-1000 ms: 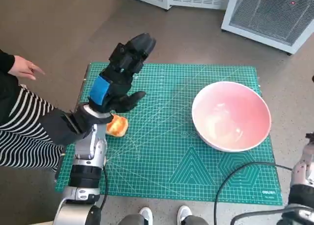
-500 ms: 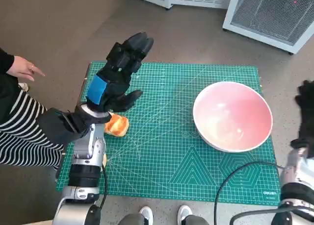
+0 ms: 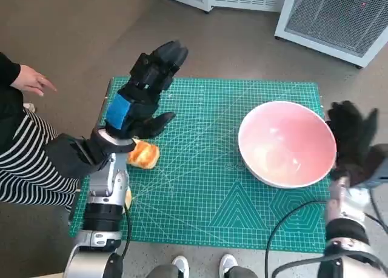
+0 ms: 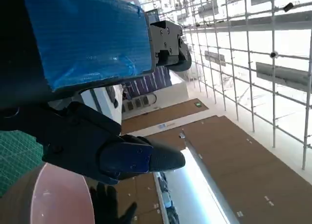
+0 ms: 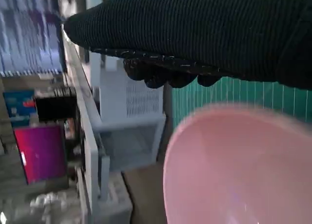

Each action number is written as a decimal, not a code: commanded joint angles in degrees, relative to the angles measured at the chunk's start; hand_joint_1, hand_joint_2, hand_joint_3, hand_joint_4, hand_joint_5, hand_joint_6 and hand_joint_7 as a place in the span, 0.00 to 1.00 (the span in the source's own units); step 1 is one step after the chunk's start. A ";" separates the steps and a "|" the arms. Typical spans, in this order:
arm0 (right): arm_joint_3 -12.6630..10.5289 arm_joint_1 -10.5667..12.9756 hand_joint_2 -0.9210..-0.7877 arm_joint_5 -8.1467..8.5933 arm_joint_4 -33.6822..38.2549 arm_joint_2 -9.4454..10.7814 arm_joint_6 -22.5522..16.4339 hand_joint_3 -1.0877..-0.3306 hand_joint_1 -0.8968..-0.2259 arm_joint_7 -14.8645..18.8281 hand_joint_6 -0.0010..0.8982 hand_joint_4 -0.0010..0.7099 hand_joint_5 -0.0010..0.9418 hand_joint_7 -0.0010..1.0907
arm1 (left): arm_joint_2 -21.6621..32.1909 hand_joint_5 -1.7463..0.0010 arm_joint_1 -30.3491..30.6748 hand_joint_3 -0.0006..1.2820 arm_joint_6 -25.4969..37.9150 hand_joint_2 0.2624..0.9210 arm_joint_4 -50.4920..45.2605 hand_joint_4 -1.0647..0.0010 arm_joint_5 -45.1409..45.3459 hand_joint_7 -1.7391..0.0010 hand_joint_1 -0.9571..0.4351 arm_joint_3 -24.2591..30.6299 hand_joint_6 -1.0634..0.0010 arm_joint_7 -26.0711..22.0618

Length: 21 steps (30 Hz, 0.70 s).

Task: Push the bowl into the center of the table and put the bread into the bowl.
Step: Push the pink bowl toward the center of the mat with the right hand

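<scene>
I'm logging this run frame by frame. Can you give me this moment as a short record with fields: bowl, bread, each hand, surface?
bowl: large pink bowl, empty, on the mat's right half, not centred
bread: small golden-brown bread roll, near the mat's left edge, outside the bowl
left hand: blue-taped black left hand, raised above the bread, fingers apart, holding nothing
right hand: black-gloved right hand, beside the bowl's right rim; contact unclear
surface: green gridded cutting mat

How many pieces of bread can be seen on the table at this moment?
1. The bread lies on the green mat, just beside the left hand, which hovers open above it. Nothing lies in the pink bowl.
</scene>
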 commanded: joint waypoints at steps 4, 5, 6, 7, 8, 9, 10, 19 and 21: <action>0.57 -0.77 0.00 0.14 1.21 4.68 1.99 0.47 0.35 2.63 0.07 0.10 0.00 0.32 | 0.92 0.90 1.96 0.22 -1.12 1.00 -2.05 0.99 0.40 0.70 0.20 0.27 1.00 0.62; 0.70 -0.87 0.00 -0.01 1.17 4.99 1.99 0.47 0.35 2.80 0.07 0.10 0.00 0.32 | 1.00 0.90 2.11 0.22 -1.14 1.00 -2.19 0.98 0.42 0.70 0.20 0.27 1.00 0.66; 0.93 -0.99 0.00 -0.21 1.11 5.35 1.99 0.47 0.35 3.04 0.07 0.10 0.00 0.32 | 1.11 0.90 2.26 0.22 -1.19 1.00 -2.25 0.98 0.44 0.70 0.20 0.31 1.00 0.68; 1.08 -1.08 0.00 -0.33 1.07 5.60 1.99 0.46 0.35 3.22 0.07 0.10 0.00 0.32 | 1.19 0.90 2.37 0.22 -1.22 1.00 -2.30 0.98 0.46 0.70 0.20 0.33 1.00 0.70; 1.15 -1.12 0.00 -0.39 1.05 5.72 1.99 0.46 0.35 3.33 0.07 0.10 0.00 0.32 | 1.23 0.90 2.43 0.22 -1.22 1.00 -2.34 0.98 0.47 0.70 0.20 0.33 1.00 0.72; 1.36 -1.27 0.00 -0.51 1.05 6.07 2.03 0.46 0.35 3.60 0.07 0.09 0.00 0.31 | 1.35 0.90 2.55 0.22 -1.25 1.00 -2.36 0.98 0.49 0.70 0.20 0.39 1.00 0.74; 1.65 -1.43 0.00 -0.65 1.00 6.52 1.99 0.45 0.34 3.91 0.07 0.09 0.00 0.31 | 1.48 0.90 2.73 0.22 -1.24 1.00 -2.47 0.98 0.53 0.70 0.20 0.45 1.00 0.81; 3.50 -3.20 0.00 -1.28 0.75 9.30 2.13 0.43 0.36 4.59 0.05 0.07 0.00 0.30 | 1.83 0.91 3.97 0.22 -0.41 1.00 -3.69 0.98 0.02 0.71 0.20 0.54 1.00 1.38; 3.67 -3.63 0.00 -1.20 0.82 9.86 2.19 0.43 0.37 4.73 0.05 0.07 0.00 0.30 | 1.84 0.91 4.21 0.22 -0.19 1.00 -3.95 0.98 -0.14 0.71 0.20 0.56 1.00 1.50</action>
